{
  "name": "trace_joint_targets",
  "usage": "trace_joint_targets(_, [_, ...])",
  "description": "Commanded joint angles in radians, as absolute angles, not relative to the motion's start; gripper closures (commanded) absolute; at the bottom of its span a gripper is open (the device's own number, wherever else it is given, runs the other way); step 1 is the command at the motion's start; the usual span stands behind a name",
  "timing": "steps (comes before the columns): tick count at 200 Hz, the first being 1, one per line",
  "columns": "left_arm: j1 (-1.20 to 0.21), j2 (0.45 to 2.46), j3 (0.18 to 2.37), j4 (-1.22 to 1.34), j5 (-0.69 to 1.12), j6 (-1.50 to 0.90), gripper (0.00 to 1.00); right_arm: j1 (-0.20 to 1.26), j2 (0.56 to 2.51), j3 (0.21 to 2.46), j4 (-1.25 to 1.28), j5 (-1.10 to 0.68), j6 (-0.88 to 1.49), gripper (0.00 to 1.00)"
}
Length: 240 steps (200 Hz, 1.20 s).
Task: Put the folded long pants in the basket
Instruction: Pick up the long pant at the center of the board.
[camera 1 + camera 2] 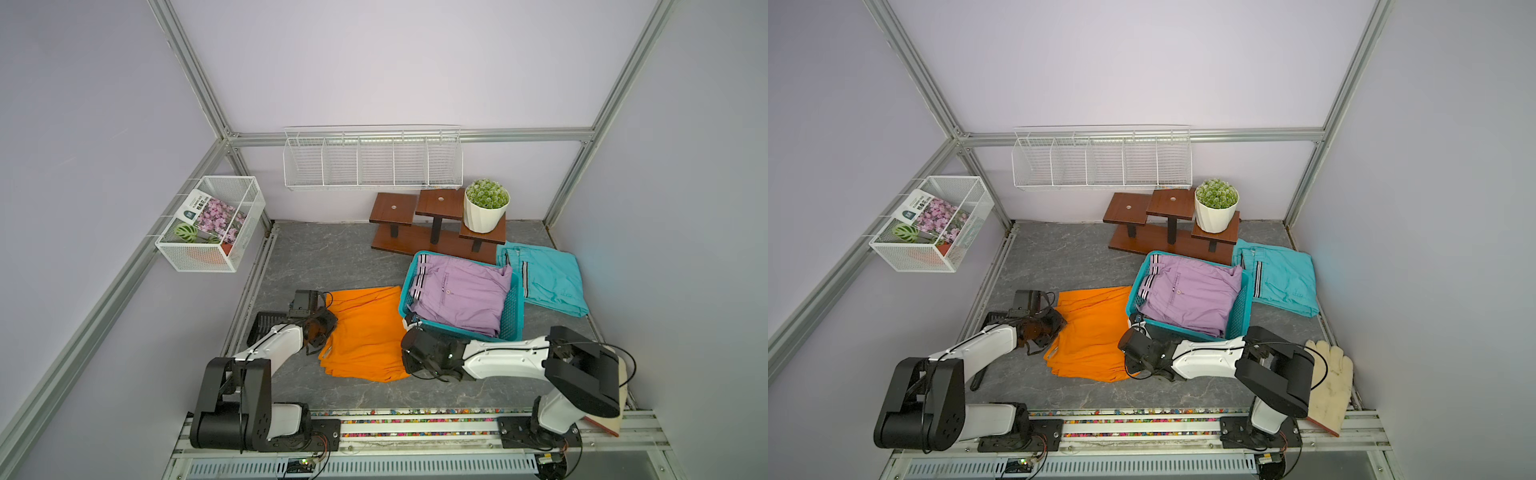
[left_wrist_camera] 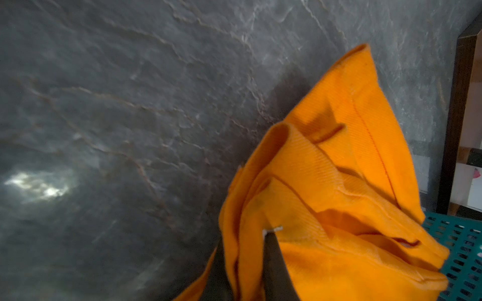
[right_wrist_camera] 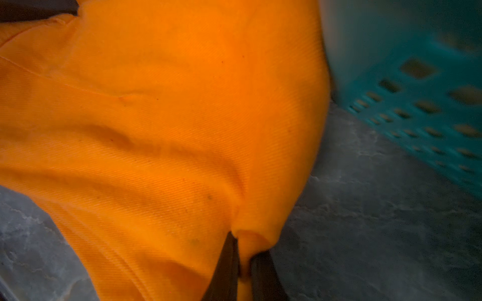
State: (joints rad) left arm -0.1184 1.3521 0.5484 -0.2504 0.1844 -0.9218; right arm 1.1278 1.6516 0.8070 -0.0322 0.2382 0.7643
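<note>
Around me stood pale lilac walls in an aluminium frame. The floor was grey, veined like slate, and a patch of light glared off it. A white wire rack hung on the back wall, and a wire box with flower packets hung on the side one. A dark wooden stand sat at the back, with a potted plant on one step.
</note>
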Motion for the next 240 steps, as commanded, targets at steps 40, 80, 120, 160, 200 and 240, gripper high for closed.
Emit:
trace_joint_targets(40, [-0.133,1.170,0.590,-0.589,0.217,-0.899,1.00,1.121,1.554,0.866,-0.032,0.223,0.690,1.00])
trace_joint_targets(80, [-0.137,1.007,0.634,-0.633,0.257,-0.895,1.00,1.123,1.498,0.892,-0.061,0.214,0.662,1.00])
trace_joint_targets(120, [-0.137,0.967,0.708,-0.696,0.260,-0.886,1.00,1.124,1.481,0.907,-0.070,0.200,0.648,1.00])
trace_joint_targets(160, [-0.137,0.998,0.797,-0.721,0.297,-0.893,1.00,1.126,1.413,0.930,-0.117,0.226,0.621,1.00])
trace_joint_targets(200, [-0.137,1.013,0.950,-0.791,0.285,-0.897,1.00,1.126,1.280,0.939,-0.184,0.253,0.592,1.00])
trace_joint_targets(240, [-0.137,1.028,0.896,-0.749,0.321,-0.878,1.00,1.126,1.239,0.867,-0.176,0.269,0.627,1.00])
